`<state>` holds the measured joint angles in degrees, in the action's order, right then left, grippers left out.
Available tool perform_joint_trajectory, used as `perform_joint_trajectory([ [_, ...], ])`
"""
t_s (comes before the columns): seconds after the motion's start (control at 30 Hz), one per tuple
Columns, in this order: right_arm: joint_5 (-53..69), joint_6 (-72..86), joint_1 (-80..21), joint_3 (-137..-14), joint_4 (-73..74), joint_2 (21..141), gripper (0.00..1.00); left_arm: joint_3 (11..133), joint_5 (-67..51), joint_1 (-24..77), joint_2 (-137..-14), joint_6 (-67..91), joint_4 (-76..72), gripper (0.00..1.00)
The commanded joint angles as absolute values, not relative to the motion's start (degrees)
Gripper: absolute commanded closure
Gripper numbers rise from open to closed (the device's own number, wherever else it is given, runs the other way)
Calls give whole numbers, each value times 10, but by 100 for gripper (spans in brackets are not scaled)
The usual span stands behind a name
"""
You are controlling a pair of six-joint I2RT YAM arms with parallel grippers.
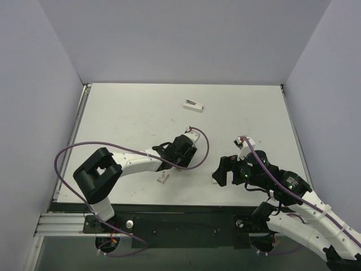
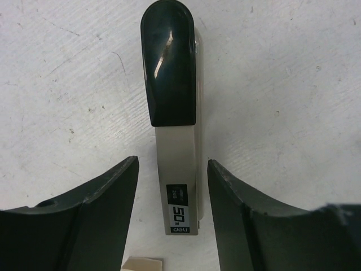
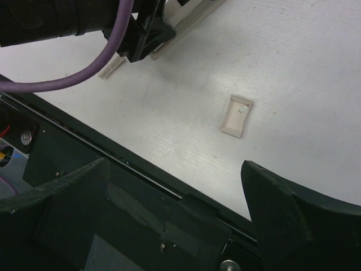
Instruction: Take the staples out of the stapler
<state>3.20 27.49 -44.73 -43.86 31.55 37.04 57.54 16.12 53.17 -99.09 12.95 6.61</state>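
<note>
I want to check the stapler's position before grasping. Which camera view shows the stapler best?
The left wrist view: the stapler lies there full length, label readable, between the fingers of the open left gripper. The right wrist view shows only parts of it beside that gripper; in the top view the gripper hides most of it.

Scuffed white table (image 1: pixel 124 113); a small white wedge (image 1: pixel 193 104) lies far back; a beige block (image 3: pixel 236 116) near its front edge.

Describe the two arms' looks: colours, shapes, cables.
Left arm and right arm share white links, bulky black joints and a loose purple cable each. Jaws are dark, matte, wedge-shaped. No markings show.
</note>
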Motion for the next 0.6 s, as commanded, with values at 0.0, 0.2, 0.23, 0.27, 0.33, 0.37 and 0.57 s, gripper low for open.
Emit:
perform_joint_trajectory([
  [0.0,22,283,-453,-453,328,383,5,574,163,533,-948,127,37,34],
  [0.2,9,285,-454,-460,328,395,5,577,156,533,-915,115,44,24],
  [0.23,8,284,-454,-462,328,395,5,579,156,533,-913,113,44,23],
  [0.27,5,284,-454,-463,328,395,5,584,156,533,-911,112,46,21],
  [0.33,3,283,-454,-468,331,395,5,594,156,533,-911,108,51,13],
  [0.37,2,283,-454,-471,333,393,5,598,158,533,-912,107,53,12],
  [0.57,2,281,-453,-482,345,389,5,635,149,533,-939,94,52,10],
])
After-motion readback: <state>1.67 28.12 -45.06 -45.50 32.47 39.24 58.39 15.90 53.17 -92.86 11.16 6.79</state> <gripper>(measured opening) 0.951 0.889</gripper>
